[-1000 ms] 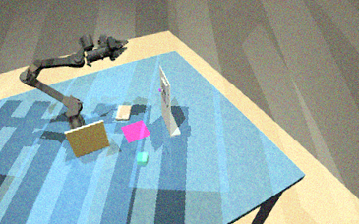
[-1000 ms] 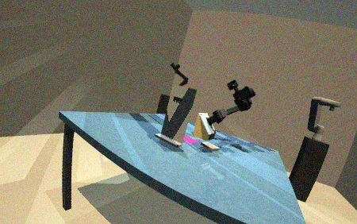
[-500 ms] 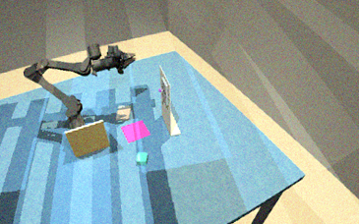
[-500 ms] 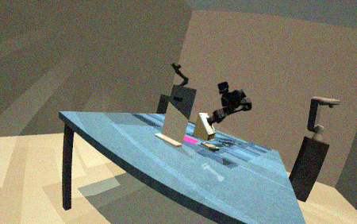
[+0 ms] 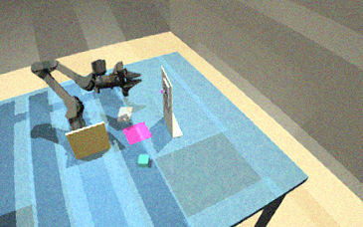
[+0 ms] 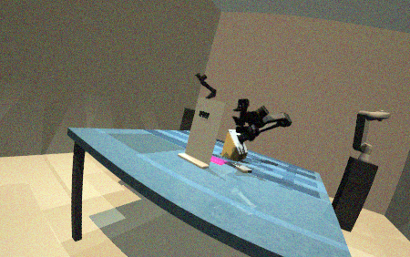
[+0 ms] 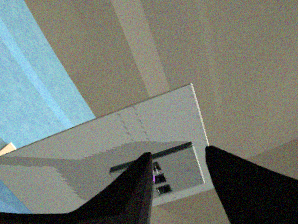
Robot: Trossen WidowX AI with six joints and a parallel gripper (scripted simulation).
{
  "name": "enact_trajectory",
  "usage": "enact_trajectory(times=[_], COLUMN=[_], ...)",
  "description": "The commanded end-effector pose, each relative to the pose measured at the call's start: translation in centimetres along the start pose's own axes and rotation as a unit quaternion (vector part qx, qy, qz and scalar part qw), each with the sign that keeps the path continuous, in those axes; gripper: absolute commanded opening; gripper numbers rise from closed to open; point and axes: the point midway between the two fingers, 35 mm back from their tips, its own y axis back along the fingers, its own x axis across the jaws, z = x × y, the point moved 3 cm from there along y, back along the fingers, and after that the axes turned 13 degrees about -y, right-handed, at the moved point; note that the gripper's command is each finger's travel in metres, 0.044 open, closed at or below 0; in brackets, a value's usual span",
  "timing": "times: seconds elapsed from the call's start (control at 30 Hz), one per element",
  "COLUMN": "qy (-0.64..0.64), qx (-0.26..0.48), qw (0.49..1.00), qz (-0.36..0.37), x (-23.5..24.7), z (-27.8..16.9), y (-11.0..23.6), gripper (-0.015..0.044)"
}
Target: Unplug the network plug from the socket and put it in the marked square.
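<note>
The upright panel (image 5: pixel 168 111) (image 6: pixel 207 137) (image 7: pixel 90 145) stands on its base on the table. A tiny purple part of the plug (image 5: pixel 162 91) sticks out from the panel's arm-facing side; in the wrist view the purple bit (image 7: pixel 154 178) shows beside the left finger, which hides most of the rest. Dark slots show beside it. My gripper (image 5: pixel 140 76) (image 6: pixel 234 114) (image 7: pixel 178 156) is partly open, with nothing between its fingers. It is in the air, apart from the panel and higher than the plug. The magenta marked square (image 5: pixel 137 133) (image 6: pixel 218 160) lies on the table between arm base and panel.
A tan board (image 5: pixel 89 141) (image 6: pixel 230 148) stands beside the arm's base. A small pale block (image 5: pixel 124 114) lies behind the square, and a teal cube (image 5: pixel 143 160) lies in front of it. Another arm on a black pedestal (image 6: pixel 350 196) stands beyond the table.
</note>
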Motion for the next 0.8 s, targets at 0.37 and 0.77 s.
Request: enact_trajectory(times=[0.37, 0.77], qy=[0.119, 0.12], qx=[0.076, 0.072], qw=[0.99, 0.99], qz=[-0.002, -0.005], x=[0.4, 0.3], z=[-8.2, -7.8], y=[2.6, 0.7], gripper=[0.0156, 0.0156])
